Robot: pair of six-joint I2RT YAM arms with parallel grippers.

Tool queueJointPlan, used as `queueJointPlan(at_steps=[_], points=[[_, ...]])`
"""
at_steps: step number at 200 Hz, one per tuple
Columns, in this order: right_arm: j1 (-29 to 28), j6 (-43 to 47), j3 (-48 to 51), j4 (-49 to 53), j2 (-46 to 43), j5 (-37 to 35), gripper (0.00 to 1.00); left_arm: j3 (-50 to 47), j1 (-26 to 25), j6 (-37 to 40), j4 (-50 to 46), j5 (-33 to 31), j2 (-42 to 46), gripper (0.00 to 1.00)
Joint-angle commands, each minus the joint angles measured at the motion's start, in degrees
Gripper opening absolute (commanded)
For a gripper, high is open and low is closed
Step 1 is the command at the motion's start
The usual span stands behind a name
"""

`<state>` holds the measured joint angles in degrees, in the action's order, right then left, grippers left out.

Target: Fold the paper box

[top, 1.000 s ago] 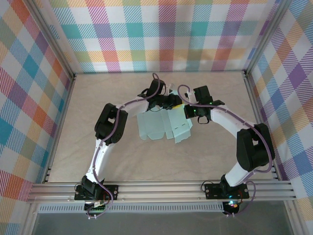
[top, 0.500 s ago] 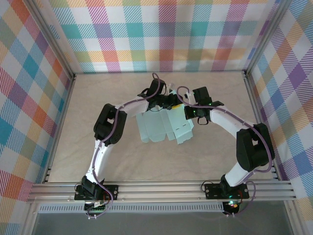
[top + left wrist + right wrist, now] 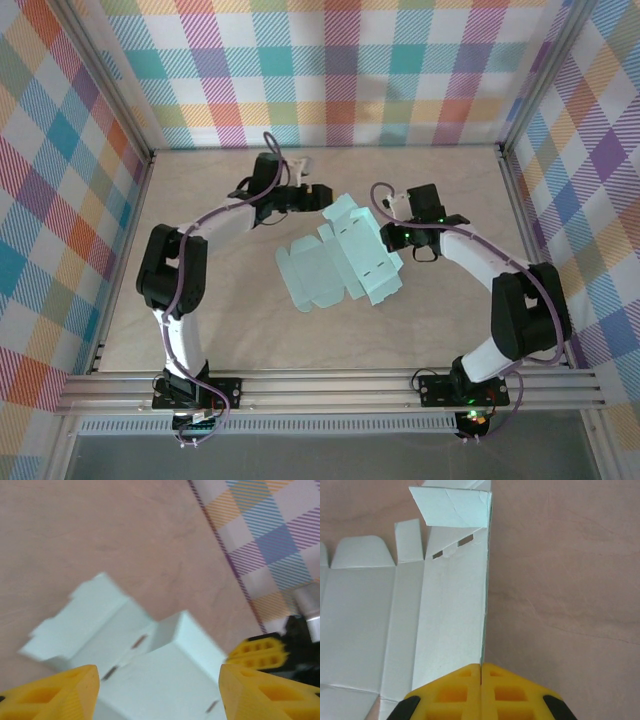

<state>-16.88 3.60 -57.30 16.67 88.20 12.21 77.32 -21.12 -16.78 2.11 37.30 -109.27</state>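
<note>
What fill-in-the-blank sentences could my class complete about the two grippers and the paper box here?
1. The left gripper is ____ and holds nothing.
2. The right gripper is shut on the ____ of the paper box.
3. The fingertips of both grippers are coloured ____.

Missing words: open; edge; yellow.

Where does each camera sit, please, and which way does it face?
Top external: above and behind the arm bases, looking down on beige table, both arms, pale mint-blue card paper box.
Left wrist: on left arm, facing the box past open left gripper.
Right wrist: on right arm, along the box edge in its shut right gripper.
Shared: the box.
</note>
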Motion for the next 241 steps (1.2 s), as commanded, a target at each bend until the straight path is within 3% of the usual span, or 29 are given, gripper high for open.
queueJointPlan(at_steps=[1,23,58,186,241], points=[[2.2,1.6,0.2,-1.3,-2.3,8.9,0.00,-4.5,2.4,6.7,1.1,3.1,2.6,0.66],[3.7,3.8,-0.6,0.1,-2.8,14.3,0.00,-6.6,4.1,10.1,0.7,6.8,2.9,0.67],[4.4,4.8,-1.6,2.4,-2.4,17.9,0.00,-2.0,4.2,20.3,-10.4,12.4,-1.2,0.65],[4.7,3.7,-2.1,2.4,-2.1,21.0,0.00,0.3,2.9,23.5,-14.1,10.0,-7.8,0.49],[4.8,3.8,-1.9,2.8,-2.2,20.7,0.00,0.1,2.5,23.4,-14.4,10.1,-6.8,0.33]])
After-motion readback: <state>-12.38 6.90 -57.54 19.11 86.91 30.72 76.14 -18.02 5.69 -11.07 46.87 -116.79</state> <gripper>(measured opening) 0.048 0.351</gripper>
